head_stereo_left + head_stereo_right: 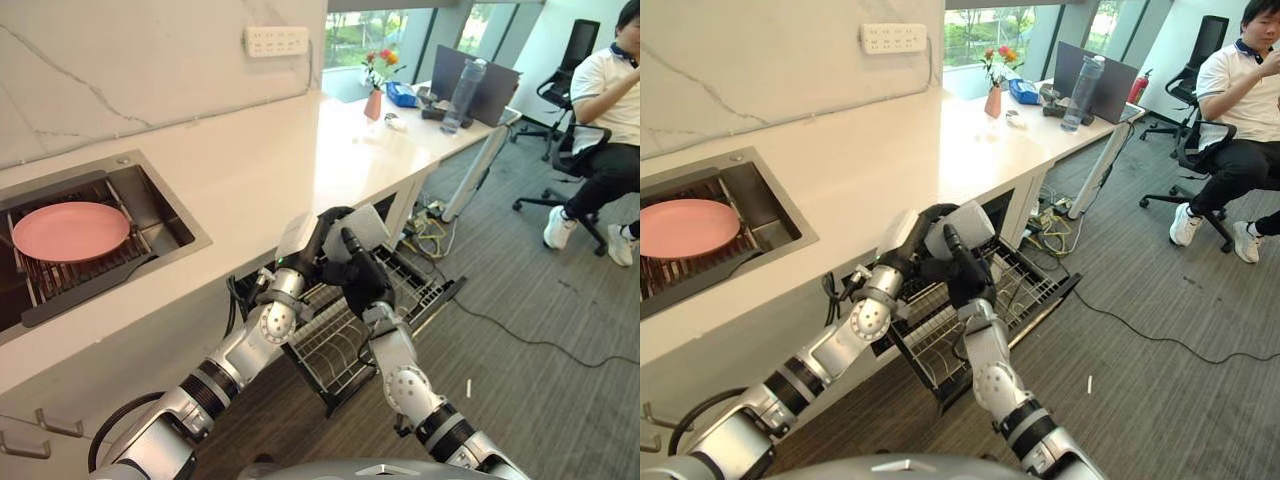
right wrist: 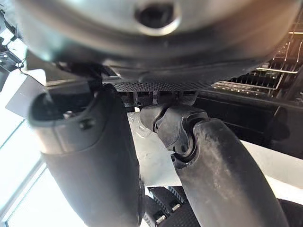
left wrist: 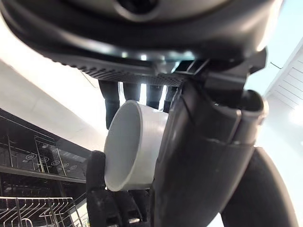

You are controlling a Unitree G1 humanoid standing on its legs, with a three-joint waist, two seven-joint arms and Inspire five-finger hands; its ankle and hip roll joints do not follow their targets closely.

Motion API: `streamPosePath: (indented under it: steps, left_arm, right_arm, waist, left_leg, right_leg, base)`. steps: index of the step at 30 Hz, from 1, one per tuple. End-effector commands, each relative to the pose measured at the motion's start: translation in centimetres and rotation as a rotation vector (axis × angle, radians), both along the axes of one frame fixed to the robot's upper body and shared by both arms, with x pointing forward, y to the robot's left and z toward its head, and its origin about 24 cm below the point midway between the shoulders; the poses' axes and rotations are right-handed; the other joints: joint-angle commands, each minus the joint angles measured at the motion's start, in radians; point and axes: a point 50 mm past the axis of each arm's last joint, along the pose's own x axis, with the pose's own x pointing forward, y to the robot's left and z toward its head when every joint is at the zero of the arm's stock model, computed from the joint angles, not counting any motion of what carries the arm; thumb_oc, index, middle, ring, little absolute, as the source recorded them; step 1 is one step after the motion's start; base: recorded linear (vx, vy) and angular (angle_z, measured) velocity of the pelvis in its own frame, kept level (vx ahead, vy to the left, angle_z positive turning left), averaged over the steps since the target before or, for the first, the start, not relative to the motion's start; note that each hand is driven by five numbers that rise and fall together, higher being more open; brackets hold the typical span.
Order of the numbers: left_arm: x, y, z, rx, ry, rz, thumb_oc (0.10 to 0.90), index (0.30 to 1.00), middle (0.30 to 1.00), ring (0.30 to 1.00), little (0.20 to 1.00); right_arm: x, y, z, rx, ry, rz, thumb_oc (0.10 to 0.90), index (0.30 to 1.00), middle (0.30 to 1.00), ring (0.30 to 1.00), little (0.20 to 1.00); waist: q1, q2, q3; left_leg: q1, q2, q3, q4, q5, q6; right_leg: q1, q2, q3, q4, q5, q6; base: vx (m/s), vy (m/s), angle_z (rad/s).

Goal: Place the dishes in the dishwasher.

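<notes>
White cup: smooth, glossy, ceramic-looking. Dishwasher rack below the countertop: thin metal wire, bright finish. Countertop: pale, smooth, polished stone look. Wall behind the countertop: veined marble-like panel, satin. Pink plate in the countertop's sink: smooth, matt. Hands: dark matt plastic.

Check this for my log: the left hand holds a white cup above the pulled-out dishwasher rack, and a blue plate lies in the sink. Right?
Not quite: the round plate in the sink is pink, not blue, as the left eye view shows. The rest stands: the left hand holds the white cup above the pulled-out wire dishwasher rack.
</notes>
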Motion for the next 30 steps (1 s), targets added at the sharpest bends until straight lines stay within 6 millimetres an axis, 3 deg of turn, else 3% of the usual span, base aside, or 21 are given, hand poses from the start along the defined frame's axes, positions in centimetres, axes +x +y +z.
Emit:
streamPosePath:
  steps: [1,12,13,14,17,22,23,26,28,30]
  left_arm:
    - [-1.2,-7.2,5.4,-0.137,-0.212,-0.369,0.400,0.300,0.300,0.300,0.300]
    - [-1.2,-7.2,4.6,-0.146,-0.160,-0.370,0.408,0.312,0.312,0.312,0.312]
    - [-1.2,-7.1,4.5,-0.151,-0.158,-0.365,0.584,0.575,0.575,0.575,0.575]
    - [-1.1,-7.1,4.5,-0.155,-0.158,-0.361,0.800,0.900,0.900,0.900,0.900]
    - [-1.1,-7.0,4.5,-0.163,-0.154,-0.359,0.800,0.900,0.900,0.900,0.900]
    - [-1.2,-5.3,3.8,-0.219,-0.093,-0.314,0.800,0.900,0.900,0.900,0.900]
    - [-1.8,-4.2,3.6,-0.284,-0.048,-0.306,0.800,0.900,0.900,0.900,0.900]
    - [-2.5,-2.5,3.3,-0.353,-0.002,-0.286,0.800,0.900,0.900,0.900,0.900]
    - [-3.6,0.3,2.9,-0.453,0.049,-0.235,0.800,0.900,0.900,0.900,0.900]
    - [-4.1,1.0,2.7,-0.492,0.088,-0.231,0.800,0.900,0.900,0.900,0.900]
  right_arm:
    - [3.7,1.5,8.3,0.077,-0.397,0.043,0.400,0.300,0.300,0.300,0.300]
    - [4.1,0.8,9.0,0.048,-0.424,-0.001,0.400,0.300,0.300,0.300,0.300]
    - [4.3,0.5,9.2,0.043,-0.425,-0.027,0.400,0.300,0.300,0.300,0.300]
    - [4.4,0.3,9.2,0.038,-0.419,-0.049,0.400,0.300,0.300,0.300,0.300]
    - [4.6,-0.2,9.4,0.036,-0.407,-0.101,0.400,0.300,0.300,0.300,0.300]
    - [4.8,-2.8,10.1,0.011,-0.379,-0.285,0.400,0.300,0.300,0.300,0.300]
    - [4.9,-4.4,10.1,0.004,-0.363,-0.371,0.400,0.300,0.300,0.300,0.300]
    - [4.9,-5.8,10.0,-0.007,-0.343,-0.443,0.400,0.300,0.300,0.300,0.300]
    - [4.8,-8.6,9.3,-0.083,-0.305,-0.546,0.400,0.300,0.300,0.300,0.300]
    - [4.8,-9.5,9.1,-0.123,-0.291,-0.569,0.400,0.300,0.300,0.300,0.300]
  waist:
    - [0.031,0.047,-0.041]
    - [0.025,0.051,-0.037]
    - [0.024,0.052,-0.038]
    - [0.023,0.053,-0.038]
    - [0.021,0.056,-0.039]
    - [0.019,0.063,-0.044]
    - [0.025,0.066,-0.044]
    - [0.031,0.065,-0.045]
    - [0.049,0.065,-0.041]
    - [0.052,0.065,-0.041]
  left_leg:
    - [0.003,0.001,-0.088,0.005,-0.081,0.005]
    - [0.001,-0.001,-0.086,0.005,-0.082,0.007]
    - [0.002,-0.001,-0.085,0.005,-0.082,0.008]
    - [0.002,-0.001,-0.085,0.005,-0.082,0.008]
    - [0.003,-0.002,-0.085,0.005,-0.083,0.009]
    - [0.007,-0.002,-0.089,0.005,-0.086,0.010]
    - [0.007,-0.001,-0.091,0.005,-0.087,0.010]
    - [0.006,0.000,-0.094,0.005,-0.087,0.010]
    - [0.003,0.001,-0.104,0.005,-0.086,0.009]
    - [0.002,0.001,-0.107,0.005,-0.085,0.009]
  right_leg:
    - [0.006,-0.078,-0.019,0.012,-0.049,0.100]
    - [0.002,-0.078,-0.014,0.012,-0.047,0.101]
    - [0.002,-0.078,-0.014,0.012,-0.047,0.101]
    - [0.002,-0.078,-0.015,0.012,-0.047,0.101]
    - [0.002,-0.078,-0.015,0.012,-0.048,0.100]
    - [0.010,-0.075,-0.016,0.012,-0.052,0.097]
    - [0.012,-0.074,-0.020,0.012,-0.055,0.096]
    - [0.014,-0.072,-0.023,0.012,-0.056,0.095]
    - [0.017,-0.069,-0.032,0.012,-0.058,0.093]
    - [0.018,-0.068,-0.035,0.012,-0.059,0.092]
  base:
    - [0.00,0.000,0.00]
    - [0.00,0.000,0.00]
    - [0.00,0.000,0.00]
    - [0.00,0.000,0.00]
    - [0.00,0.000,0.00]
    - [0.00,0.000,0.00]
    - [0.00,0.000,0.00]
    - [0.00,0.000,0.00]
    - [0.01,-0.017,0.05]
    - [0.00,-0.015,0.08]
